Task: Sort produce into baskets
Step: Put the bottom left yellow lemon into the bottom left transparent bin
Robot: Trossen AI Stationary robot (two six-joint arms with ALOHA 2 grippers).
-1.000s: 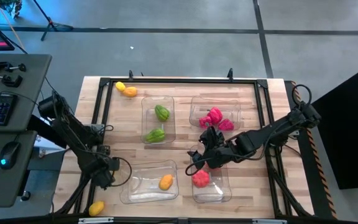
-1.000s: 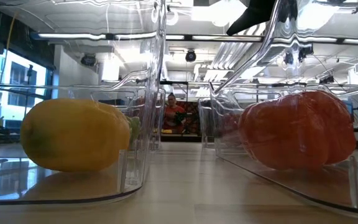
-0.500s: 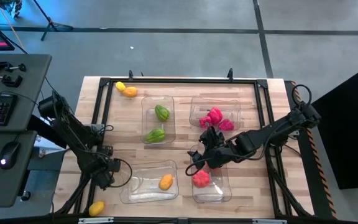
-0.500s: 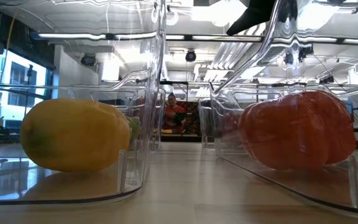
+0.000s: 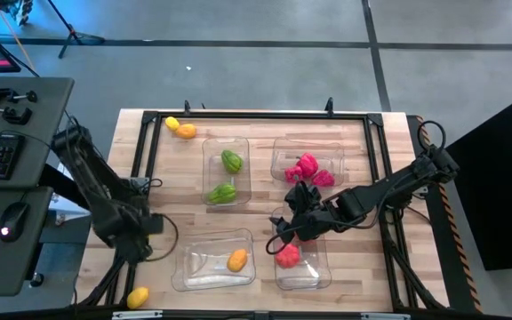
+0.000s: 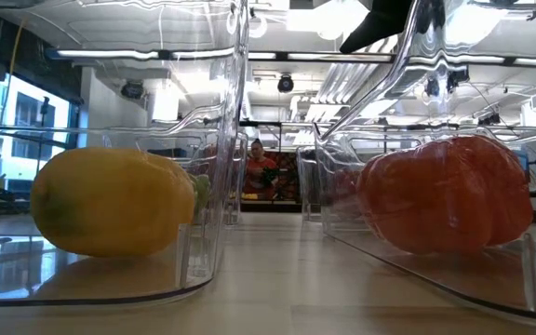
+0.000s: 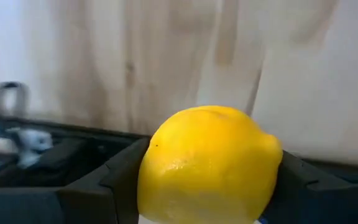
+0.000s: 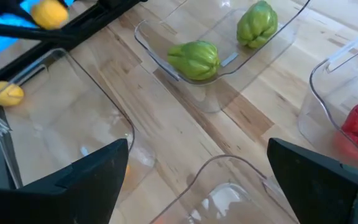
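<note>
- My left end effector is at the front-left corner of the tabletop, beside the front-left basket.
- Its two fingers sit closed against opposite sides of a yellow lemon. In the high view another lemon sits right at the tabletop's front edge, outside every basket.
- My right end effector hangs over the back end of the front-right basket. Its fingers are spread wide, with nothing between them.
- The front-left basket holds one orange piece.
- The front-right basket holds two red pieces, just beside my right end effector.
- The back-left basket holds two green pieces, one behind the other.
- The back-right basket holds a cluster of red-pink pieces.
- A small yellow piece and an orange piece lie touching on the bare tabletop near its back-left corner, outside the baskets.
</note>
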